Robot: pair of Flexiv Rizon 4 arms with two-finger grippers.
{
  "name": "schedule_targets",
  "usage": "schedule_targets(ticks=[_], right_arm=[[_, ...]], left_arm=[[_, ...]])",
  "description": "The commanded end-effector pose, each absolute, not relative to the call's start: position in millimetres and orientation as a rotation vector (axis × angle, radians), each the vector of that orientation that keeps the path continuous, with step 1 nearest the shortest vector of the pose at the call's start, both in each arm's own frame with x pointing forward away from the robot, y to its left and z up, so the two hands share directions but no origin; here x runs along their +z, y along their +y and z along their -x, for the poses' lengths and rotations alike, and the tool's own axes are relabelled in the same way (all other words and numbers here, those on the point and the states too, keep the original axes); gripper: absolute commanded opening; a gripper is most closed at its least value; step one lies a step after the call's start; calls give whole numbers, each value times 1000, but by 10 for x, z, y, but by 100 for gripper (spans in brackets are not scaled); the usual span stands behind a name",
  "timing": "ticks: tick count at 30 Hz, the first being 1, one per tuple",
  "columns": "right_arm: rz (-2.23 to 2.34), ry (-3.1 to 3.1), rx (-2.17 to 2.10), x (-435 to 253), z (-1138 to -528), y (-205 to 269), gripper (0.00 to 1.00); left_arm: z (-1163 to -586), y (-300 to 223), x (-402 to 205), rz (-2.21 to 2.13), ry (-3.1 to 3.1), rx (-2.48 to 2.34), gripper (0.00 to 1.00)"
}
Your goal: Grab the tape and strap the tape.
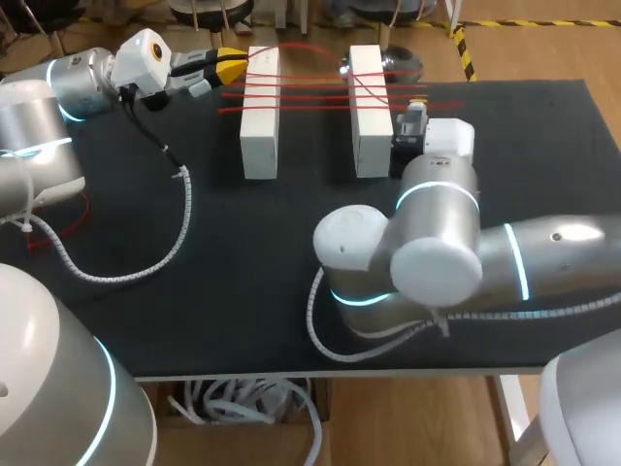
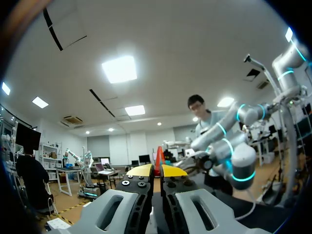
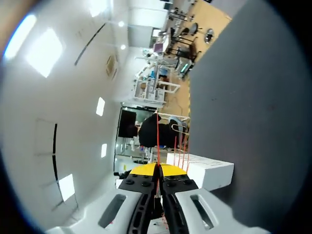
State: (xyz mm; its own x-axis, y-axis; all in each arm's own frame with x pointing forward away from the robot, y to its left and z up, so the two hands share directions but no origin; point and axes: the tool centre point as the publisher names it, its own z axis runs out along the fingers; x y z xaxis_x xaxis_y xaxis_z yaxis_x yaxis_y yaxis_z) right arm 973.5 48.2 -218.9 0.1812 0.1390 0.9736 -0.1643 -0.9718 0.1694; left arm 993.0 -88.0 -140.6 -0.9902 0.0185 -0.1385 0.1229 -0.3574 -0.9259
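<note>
— Red tape [image 1: 310, 94], where was it?

— Stretched in several thin strands across the tops of two white blocks on the black table [image 1: 243, 243]. It ran from the left block [image 1: 260, 112] over the gap to the right block [image 1: 370, 109]. The strands lay far enough apart for me to count.

— And your left gripper [image 1: 231, 66]?

— It hung just beside the far end of the left block. Its yellow tips were pinched together on the tape's end. My left wrist view showed a sliver of red squeezed between them and nothing more of the tape.

— The right gripper [image 3: 158, 169]?

— From above, my own wrist covered nearly all of it. Only a speck of yellow showed by the right block's outer side. My right wrist view was plainer: the tips were pressed together on a red strand that led ahead past a white block, with a few more strands beside it. Where those ended I could not make out
</note>
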Motion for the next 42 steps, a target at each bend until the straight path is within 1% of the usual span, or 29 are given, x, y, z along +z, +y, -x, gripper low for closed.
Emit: schedule_targets(ticks=[1, 33, 42], right_arm=[[-2224, 97, 1901, -2181, -9720, 344, 0], [-2224, 97, 1901, -2181, -9720, 344, 0], [-1962, 257, 1887, -1934, -9876, 628, 0]], left_arm=[[-9940, -879, -1416, -196, 1741, -2533, 0], [-9940, -879, -1416, -196, 1741, -2533, 0], [-9940, -879, -1416, -196, 1741, -2533, 0]])
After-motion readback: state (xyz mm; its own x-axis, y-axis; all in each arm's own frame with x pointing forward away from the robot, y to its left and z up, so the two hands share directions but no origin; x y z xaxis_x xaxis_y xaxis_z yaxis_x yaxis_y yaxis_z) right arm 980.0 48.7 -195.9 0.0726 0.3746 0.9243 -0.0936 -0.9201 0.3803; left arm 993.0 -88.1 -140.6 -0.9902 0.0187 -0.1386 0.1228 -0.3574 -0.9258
